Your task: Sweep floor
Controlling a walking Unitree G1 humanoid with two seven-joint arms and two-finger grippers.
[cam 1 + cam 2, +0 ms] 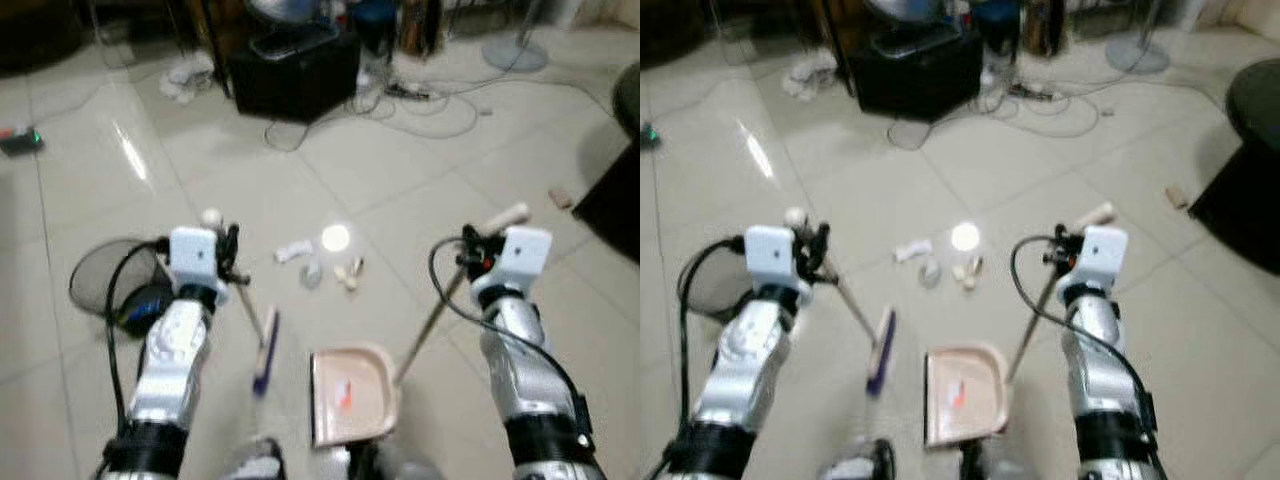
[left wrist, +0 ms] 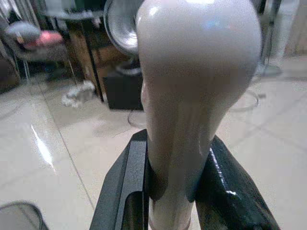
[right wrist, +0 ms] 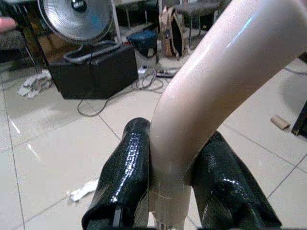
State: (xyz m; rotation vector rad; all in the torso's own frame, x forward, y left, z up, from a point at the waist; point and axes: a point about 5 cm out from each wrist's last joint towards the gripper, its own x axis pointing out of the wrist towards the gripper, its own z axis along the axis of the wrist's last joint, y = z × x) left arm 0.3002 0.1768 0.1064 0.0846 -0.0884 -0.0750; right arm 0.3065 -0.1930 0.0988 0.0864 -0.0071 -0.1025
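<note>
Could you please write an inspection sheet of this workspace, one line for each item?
Surface: glossy pale tile floor.
Job's things: broom in left gripper; pink dustpan on floor, its handle in right gripper.
Clutter: small white scraps ahead of dustpan; crumpled cloth; small block.
Grippers: both shut on handles.
Cables: loose cords by black box.
Surroundings: mesh bin, fan base.

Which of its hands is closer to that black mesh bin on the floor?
Left. The left hand, holding the broom, is just beside the mesh bin; the right hand is far across.
</note>
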